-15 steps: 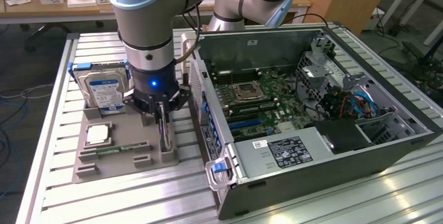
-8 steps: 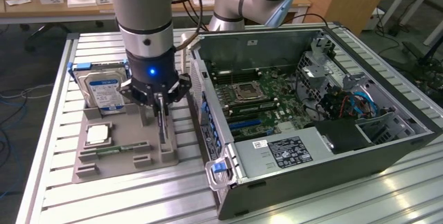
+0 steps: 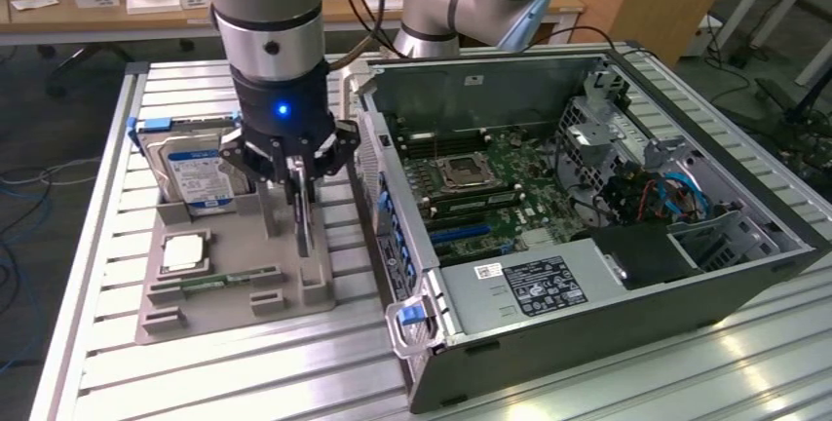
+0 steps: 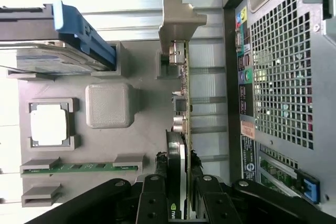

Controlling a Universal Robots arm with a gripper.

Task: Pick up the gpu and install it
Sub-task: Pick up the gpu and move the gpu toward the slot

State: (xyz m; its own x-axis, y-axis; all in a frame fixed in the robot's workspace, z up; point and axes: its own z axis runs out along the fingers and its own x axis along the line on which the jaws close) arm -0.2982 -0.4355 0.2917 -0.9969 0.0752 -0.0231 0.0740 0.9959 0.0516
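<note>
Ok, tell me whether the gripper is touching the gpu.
Touching. The wrist view shows the gripper with its fingers pressed against both faces of the gpu.

A slatted metal table [image 3: 104,363] bears a grey parts tray [image 3: 306,289]; in it a silver, blue-labelled hard drive [image 3: 195,172] stands on edge, a square processor [image 3: 182,250] lies flat in a recess, and a slim green memory stick [image 3: 214,283] sits in a slot beside it. To the exterior view's right, just beside the tray, an open computer case [image 3: 586,343] lies on its side; its green motherboard [image 3: 494,197] faces up, with a labelled power supply [image 3: 533,285] at the near end and blue cables [image 3: 676,192] towards the far side.
</note>
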